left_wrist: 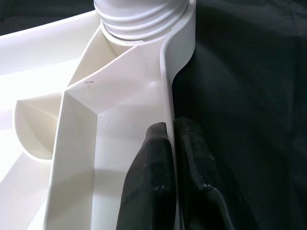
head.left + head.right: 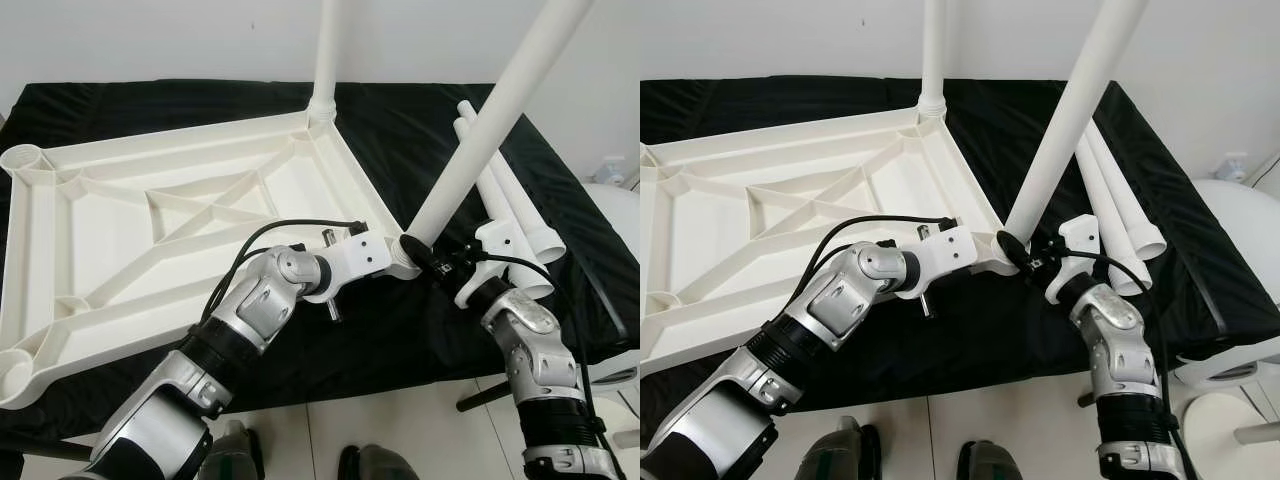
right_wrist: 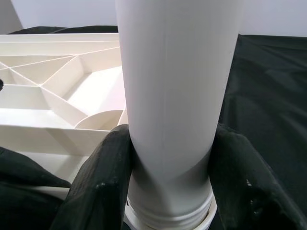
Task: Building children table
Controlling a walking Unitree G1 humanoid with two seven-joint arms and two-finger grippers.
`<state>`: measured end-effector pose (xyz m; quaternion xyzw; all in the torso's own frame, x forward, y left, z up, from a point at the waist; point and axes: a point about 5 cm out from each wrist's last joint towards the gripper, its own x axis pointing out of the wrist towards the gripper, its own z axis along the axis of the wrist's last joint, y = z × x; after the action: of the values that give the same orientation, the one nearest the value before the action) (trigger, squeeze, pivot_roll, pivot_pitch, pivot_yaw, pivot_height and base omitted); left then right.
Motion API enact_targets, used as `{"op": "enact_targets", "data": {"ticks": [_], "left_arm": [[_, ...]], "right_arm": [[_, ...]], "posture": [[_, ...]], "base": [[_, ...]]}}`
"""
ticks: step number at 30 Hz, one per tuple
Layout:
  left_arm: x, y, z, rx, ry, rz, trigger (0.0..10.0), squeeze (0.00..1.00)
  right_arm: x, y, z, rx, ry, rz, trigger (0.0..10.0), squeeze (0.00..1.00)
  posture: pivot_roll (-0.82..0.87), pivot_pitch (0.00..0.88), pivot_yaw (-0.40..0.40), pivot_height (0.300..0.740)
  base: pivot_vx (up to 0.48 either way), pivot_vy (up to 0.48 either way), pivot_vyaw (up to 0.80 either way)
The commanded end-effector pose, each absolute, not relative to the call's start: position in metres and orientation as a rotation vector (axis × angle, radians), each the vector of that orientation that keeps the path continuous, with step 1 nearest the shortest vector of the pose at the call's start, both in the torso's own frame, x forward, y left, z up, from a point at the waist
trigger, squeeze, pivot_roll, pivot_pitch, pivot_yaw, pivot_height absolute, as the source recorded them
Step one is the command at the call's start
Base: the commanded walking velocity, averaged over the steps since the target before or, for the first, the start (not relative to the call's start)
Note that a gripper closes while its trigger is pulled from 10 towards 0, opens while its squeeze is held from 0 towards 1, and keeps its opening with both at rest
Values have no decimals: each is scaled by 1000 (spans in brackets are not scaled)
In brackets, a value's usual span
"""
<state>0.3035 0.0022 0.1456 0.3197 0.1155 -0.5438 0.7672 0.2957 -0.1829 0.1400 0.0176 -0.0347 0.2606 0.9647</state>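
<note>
The white top (image 2: 180, 215) lies upside down on the black cloth (image 2: 420, 130). 1 leg (image 2: 326, 50) stands up in its far corner. A 2nd leg (image 2: 490, 130) leans at the near right corner, its thread at the socket (not screwed in yet, I think). The right gripper (image 3: 165, 177) squeezes this leg. The left gripper (image 1: 169, 177) pinches the top's rim. 2 spare legs (image 2: 520, 215) wait at the cloth's right edge. No words can be read.

Bright, even indoor light, soft shadows, sharp focus, slight wide-angle edge distortion.
</note>
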Motion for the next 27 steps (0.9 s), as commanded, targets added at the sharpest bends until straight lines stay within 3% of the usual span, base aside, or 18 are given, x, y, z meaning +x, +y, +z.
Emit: {"op": "enact_targets", "data": {"ticks": [1, 13, 20, 27], "left_arm": [[293, -15, 153, 696, 175, -1252, 10000, 0], [293, -13, 153, 691, 180, -1248, 10000, 0], [295, -13, 154, 691, 180, -1241, 10000, 0], [296, -11, 155, 694, 180, -1234, 10000, 0]], "right_arm": [[296, -158, 156, 68, -154, 580, 10000, 0], [296, -129, 167, 121, -216, 376, 10000, 0], [296, -110, 163, 109, -174, 123, 10000, 0], [296, -111, 165, 120, -169, 92, 10000, 0]], "posture": [[-46, 54, -46, 740], [-41, 62, -49, 740], [-34, 66, -50, 740], [-31, 65, -46, 740]], "base": [[0, 0, 0], [0, 0, 0], [0, 0, 0], [0, 0, 0]]}}
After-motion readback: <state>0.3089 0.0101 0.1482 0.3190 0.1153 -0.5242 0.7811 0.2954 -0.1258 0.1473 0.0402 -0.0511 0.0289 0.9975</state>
